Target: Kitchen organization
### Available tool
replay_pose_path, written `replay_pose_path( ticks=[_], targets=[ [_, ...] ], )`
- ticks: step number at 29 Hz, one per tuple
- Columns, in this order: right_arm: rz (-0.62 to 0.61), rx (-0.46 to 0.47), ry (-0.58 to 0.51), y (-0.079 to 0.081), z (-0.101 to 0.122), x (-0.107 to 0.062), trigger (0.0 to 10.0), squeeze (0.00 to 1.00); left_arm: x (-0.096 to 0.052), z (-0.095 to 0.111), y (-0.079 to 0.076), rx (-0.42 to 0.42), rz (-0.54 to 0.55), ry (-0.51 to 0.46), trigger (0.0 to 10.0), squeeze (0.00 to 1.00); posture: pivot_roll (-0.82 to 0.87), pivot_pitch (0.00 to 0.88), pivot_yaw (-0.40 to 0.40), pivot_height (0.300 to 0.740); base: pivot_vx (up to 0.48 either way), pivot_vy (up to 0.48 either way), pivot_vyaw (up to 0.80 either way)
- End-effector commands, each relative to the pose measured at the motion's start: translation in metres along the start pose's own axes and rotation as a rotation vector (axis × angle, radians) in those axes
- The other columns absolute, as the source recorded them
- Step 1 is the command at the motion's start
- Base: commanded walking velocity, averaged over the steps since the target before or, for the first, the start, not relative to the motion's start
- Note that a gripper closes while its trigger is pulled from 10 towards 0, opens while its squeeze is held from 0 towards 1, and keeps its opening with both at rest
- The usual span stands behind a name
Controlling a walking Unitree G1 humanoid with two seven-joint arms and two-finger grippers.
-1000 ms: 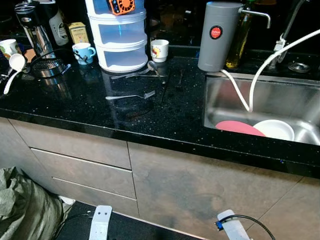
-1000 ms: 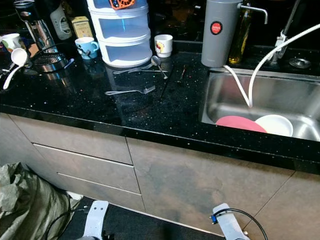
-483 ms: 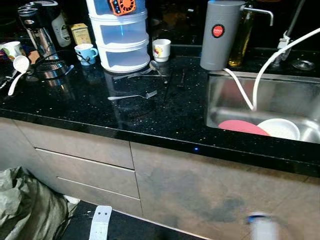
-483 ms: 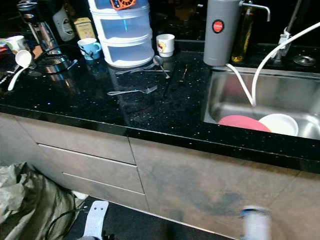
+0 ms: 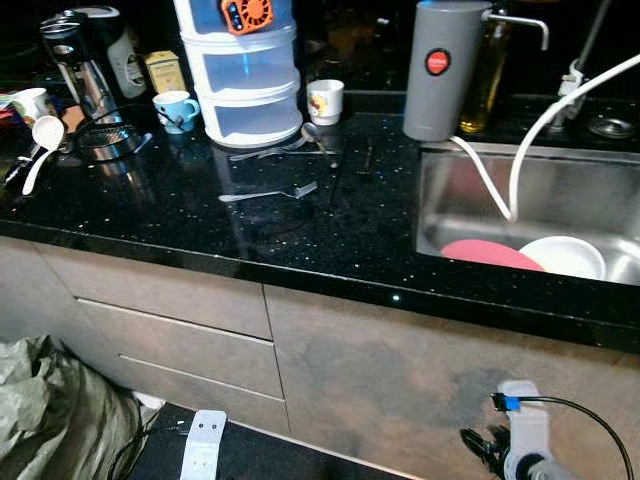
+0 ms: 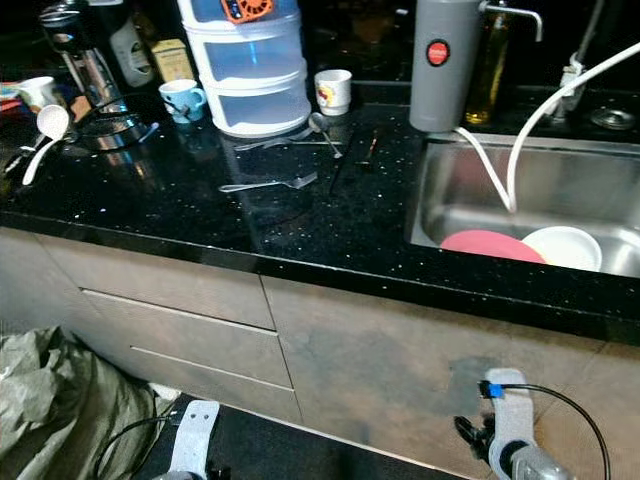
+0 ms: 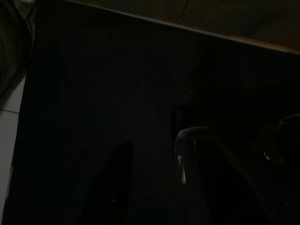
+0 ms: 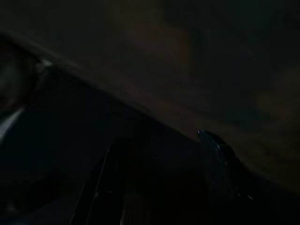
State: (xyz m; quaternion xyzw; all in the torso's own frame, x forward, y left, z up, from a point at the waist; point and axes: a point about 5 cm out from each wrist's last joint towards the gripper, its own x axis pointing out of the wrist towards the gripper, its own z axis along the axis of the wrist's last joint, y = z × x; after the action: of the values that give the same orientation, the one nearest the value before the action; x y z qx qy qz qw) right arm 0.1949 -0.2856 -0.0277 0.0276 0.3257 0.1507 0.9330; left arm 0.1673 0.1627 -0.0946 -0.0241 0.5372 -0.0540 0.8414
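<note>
Nearest, low against the cabinet fronts, the right end effector [image 8: 161,180] is at the bottom of the head views and the left end effector [image 7: 154,183] hangs idle over the dark floor; in the dim wrist views each pair of fingers stands apart, released, with nothing between them. A green sack [image 5: 45,420] lies on the floor to the left. Above the drawers [image 5: 170,320] the black counter [image 5: 330,235] begins, and its front edge is the thing to clear: the working arm should rise well before reaching in. The fork [image 5: 268,194] lies alone in open room near the middle, the easiest first pick, best approached from above along its handle. Farther back, a spoon and other cutlery [image 5: 300,143] crowd the foot of the stacked plastic drawers [image 5: 245,70], with a white cup [image 5: 325,100] just beside them. To the right the sink [image 5: 600,190] holds a pink plate [image 5: 485,252] and a white bowl [image 5: 565,257]; a looped hose hangs into it and could snag
</note>
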Motion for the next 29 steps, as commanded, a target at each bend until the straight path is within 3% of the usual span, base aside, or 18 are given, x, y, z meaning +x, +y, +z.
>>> replay_pose_path(
  ticks=[1, 3, 4, 8, 9, 15, 16, 19, 20, 21, 25, 29],
  targets=[
    [0.119, -0.002, -0.044, 0.003, 0.007, -0.003, 10.0, 0.00, -0.001, -0.001, 0.003, 0.005, 0.007, 0.007, 10.0, 0.00, -0.11, 0.001, 0.050, 0.740, 0.000, 0.000, 0.00],
    [0.437, -0.025, -0.162, 0.020, 0.031, -0.012, 10.0, 0.00, -0.001, -0.001, 0.004, 0.005, 0.008, 0.007, 10.0, 0.00, -0.11, 0.004, 0.054, 0.740, 0.000, 0.000, 0.00],
    [0.437, -0.025, -0.162, 0.020, 0.031, -0.012, 10.0, 0.00, -0.001, -0.001, 0.004, 0.005, 0.008, 0.007, 10.0, 0.00, -0.11, 0.004, 0.054, 0.740, 0.000, 0.000, 0.00],
    [0.716, -0.104, -0.283, 0.052, 0.063, -0.024, 10.0, 0.00, -0.001, -0.001, 0.005, 0.007, 0.009, 0.008, 10.0, 0.00, -0.11, 0.009, 0.056, 0.740, 0.000, 0.000, 0.00],
    [0.716, -0.104, -0.283, 0.052, 0.063, -0.024, 10.0, 0.00, -0.001, -0.001, 0.005, 0.007, 0.009, 0.008, 10.0, 0.00, -0.11, 0.009, 0.056, 0.740, 0.000, 0.000, 0.00],
    [1.010, -0.215, -0.428, 0.109, 0.105, -0.039, 10.0, 0.00, -0.001, 0.000, 0.007, 0.010, 0.011, 0.007, 10.0, 0.00, -0.11, 0.011, 0.061, 0.740, 0.000, 0.000, 0.00],
    [1.010, -0.215, -0.428, 0.109, 0.105, -0.039, 10.0, 0.00, -0.001, 0.000, 0.007, 0.010, 0.011, 0.007, 10.0, 0.00, -0.11, 0.011, 0.061, 0.740, 0.000, 0.000, 0.00],
    [1.080, -0.277, -0.428, 0.135, 0.114, -0.044, 10.0, 0.00, -0.001, 0.001, 0.008, 0.011, 0.012, 0.006, 10.0, 0.00, -0.11, 0.011, 0.062, 0.740, 0.000, 0.000, 0.00],
    [1.080, -0.277, -0.428, 0.135, 0.114, -0.044, 10.0, 0.00, -0.001, 0.001, 0.008, 0.011, 0.012, 0.006, 10.0, 0.00, -0.11, 0.011, 0.062, 0.740, 0.000, 0.000, 0.00],
    [1.063, -0.315, -0.452, 0.145, 0.119, -0.041, 10.0, 0.00, -0.001, 0.001, 0.008, 0.012, 0.012, 0.006, 10.0, 0.00, -0.11, 0.012, 0.064, 0.740, 0.000, 0.000, 0.00],
    [0.858, -0.416, -0.552, 0.176, 0.143, -0.018, 10.0, 0.00, -0.002, 0.003, 0.009, 0.023, 0.012, 0.006, 10.0, 0.00, -0.12, 0.015, 0.077, 0.740, 0.000, 0.000, 0.00],
    [0.690, -0.531, -0.563, 0.194, 0.147, -0.001, 10.0, 0.00, -0.002, 0.004, 0.011, 0.034, 0.012, 0.008, 10.0, 0.00, -0.13, 0.007, 0.090, 0.740, 0.000, 0.000, 0.00]
  ],
)
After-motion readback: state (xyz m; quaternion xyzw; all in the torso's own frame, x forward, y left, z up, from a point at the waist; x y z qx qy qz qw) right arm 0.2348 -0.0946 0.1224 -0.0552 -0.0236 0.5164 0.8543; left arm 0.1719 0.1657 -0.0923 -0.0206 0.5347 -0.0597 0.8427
